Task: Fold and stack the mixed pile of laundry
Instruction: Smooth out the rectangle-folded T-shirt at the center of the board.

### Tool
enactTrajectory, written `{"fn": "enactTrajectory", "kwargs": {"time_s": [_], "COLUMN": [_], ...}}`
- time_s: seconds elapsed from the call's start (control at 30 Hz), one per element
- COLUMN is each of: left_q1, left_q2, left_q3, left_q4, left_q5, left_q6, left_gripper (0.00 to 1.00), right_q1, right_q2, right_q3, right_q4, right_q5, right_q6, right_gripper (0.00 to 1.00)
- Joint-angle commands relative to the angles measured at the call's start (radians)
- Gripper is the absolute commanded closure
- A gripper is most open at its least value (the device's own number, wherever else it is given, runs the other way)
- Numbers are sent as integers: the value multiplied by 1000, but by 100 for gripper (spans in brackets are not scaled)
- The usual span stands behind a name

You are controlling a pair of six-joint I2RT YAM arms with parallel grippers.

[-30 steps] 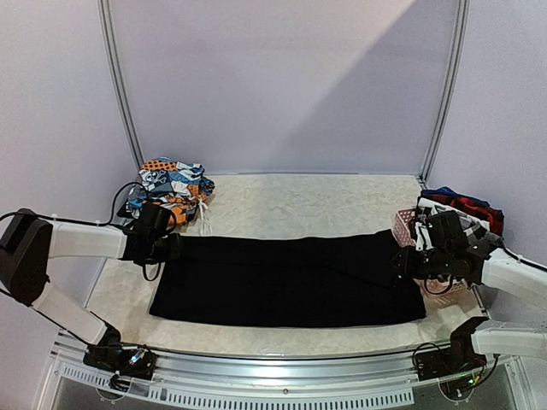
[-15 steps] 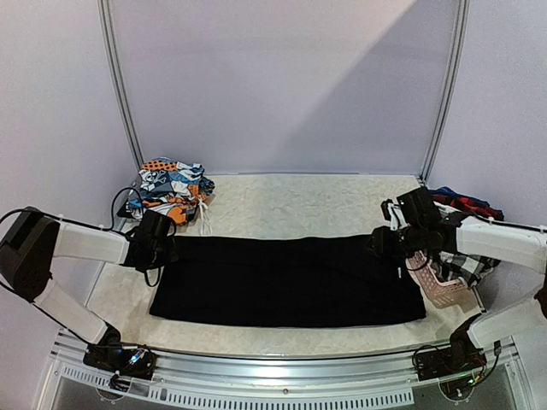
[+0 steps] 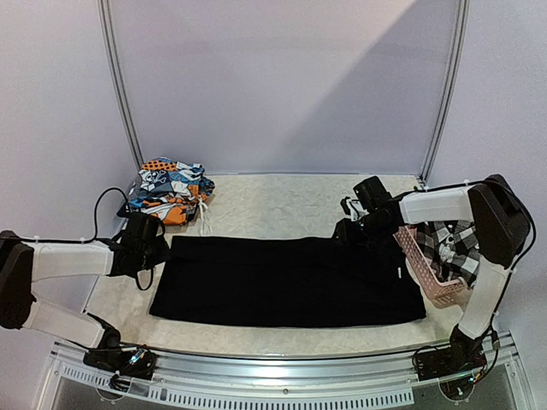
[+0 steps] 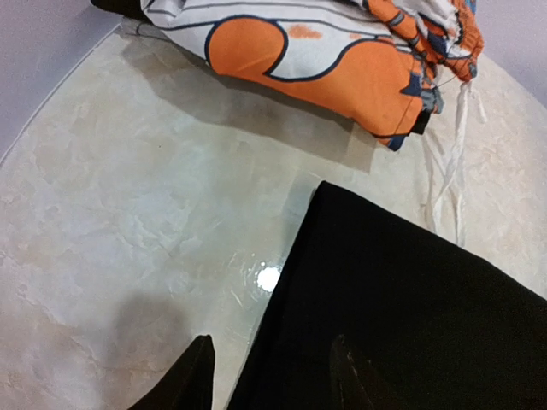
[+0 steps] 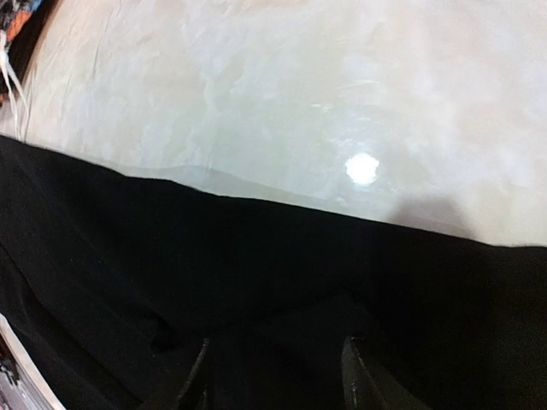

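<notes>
Okay, the large plain black garment (image 3: 286,280) lies spread flat across the pale marbled table (image 3: 282,201), and both arms are down at its far edge. The left gripper (image 3: 158,248) sits low at the cloth's far-left corner. In the left wrist view its two dark fingers (image 4: 192,376) are spread wide: one is over bare table (image 4: 128,222), the other over black fabric (image 4: 410,316), and the garment's side edge runs up between them. Nothing is clamped. Just beyond that gripper is the bundle of orange, blue and white printed pieces (image 4: 325,60), with a white drawstring (image 4: 449,162) trailing off it towards the black corner.

Over to the other side. The right gripper (image 3: 346,232) hovers at the far edge of the cloth, near its right end. In the right wrist view its fingers (image 5: 201,380) are parted over dark fabric (image 5: 256,282), which is slightly rumpled beneath them, and the glossy tabletop (image 5: 299,102) opens up just ahead. I cannot tell whether the tips touch the cloth.

Outboard of that right gripper, a pink perforated plastic basket (image 3: 427,273) rests at the garment's right end, and a black-and-white checked garment (image 3: 453,243) is bunched inside it.
</notes>
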Motion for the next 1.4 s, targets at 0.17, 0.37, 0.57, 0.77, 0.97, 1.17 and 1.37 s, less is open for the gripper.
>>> {"fn": "enactTrajectory", "kwargs": {"time_s": [0.17,0.37,0.57,0.77,0.97,1.17,1.37], "left_q1": [-11,-13,-15,-16,-19,-19,-19], "left_q2": [-104,-145,-167,-193,-223,-241,-244], "left_q3": [-46,-63,-75,-85,-94,-98,-101], "left_q4": [-34,-44,-51,-57,-69,-77,-76], "left_q5": [11,16,16,21,22,22,22], "left_q6": [26,29,28,31,42,49,52], "left_gripper": [52,53,53,53,53,53,53], "right_q1": [33,43,70,72,45,12,3], "right_q2": [81,65,31,-1,21,32,21], "right_q3": [26,-3,-18,-3,20,14,-13], "right_q4": [5,20,11,-37,-60,-69,-67], "right_q5": [-48,-40,-27,76,82,98,90], "right_q6": [-21,-15,-11,-14,-40,-50,-59], "right_gripper": [62,82,100,66,58,47,41]}}
